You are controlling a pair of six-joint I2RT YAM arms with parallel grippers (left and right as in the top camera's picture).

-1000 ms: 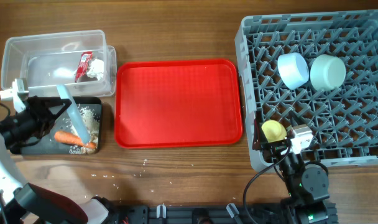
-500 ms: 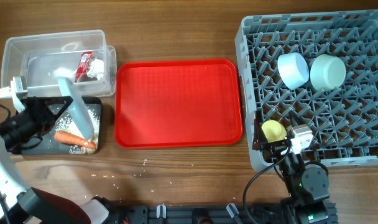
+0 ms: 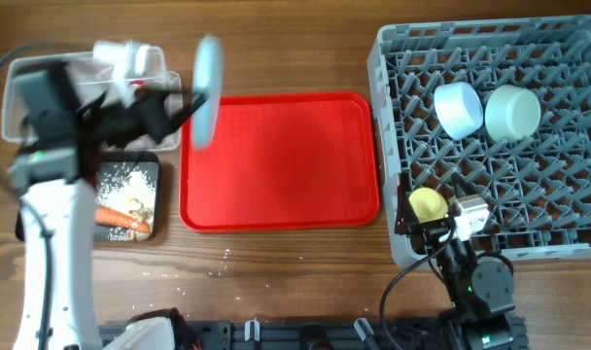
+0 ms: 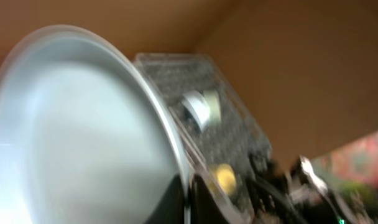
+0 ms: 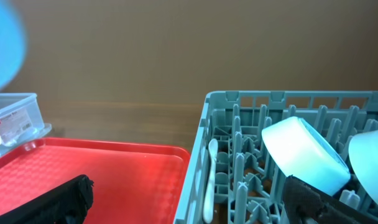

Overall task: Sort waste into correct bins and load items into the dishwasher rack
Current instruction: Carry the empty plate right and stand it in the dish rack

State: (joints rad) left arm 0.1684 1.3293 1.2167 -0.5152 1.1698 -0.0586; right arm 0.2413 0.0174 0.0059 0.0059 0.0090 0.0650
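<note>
Overhead, we find the left gripper (image 3: 177, 103) clamped on the rim of the white plate (image 3: 207, 87). It holds the plate in the air, on edge, above the far-left corner of the red tray (image 3: 276, 165), toward the table's left edge. Blur hides the exact tilt. The dishwasher rack (image 3: 568, 228) sits at the right edge, so the plate's slot lies to our right, across the whole tray. The plate's rim runs far-to-near, which we judge suits dropping it between pegs. The right gripper (image 5: 189, 202), fingers apart and empty, rests at the rack's near-left corner. It is nearer the rack, yet the left arm carries the load.
</note>
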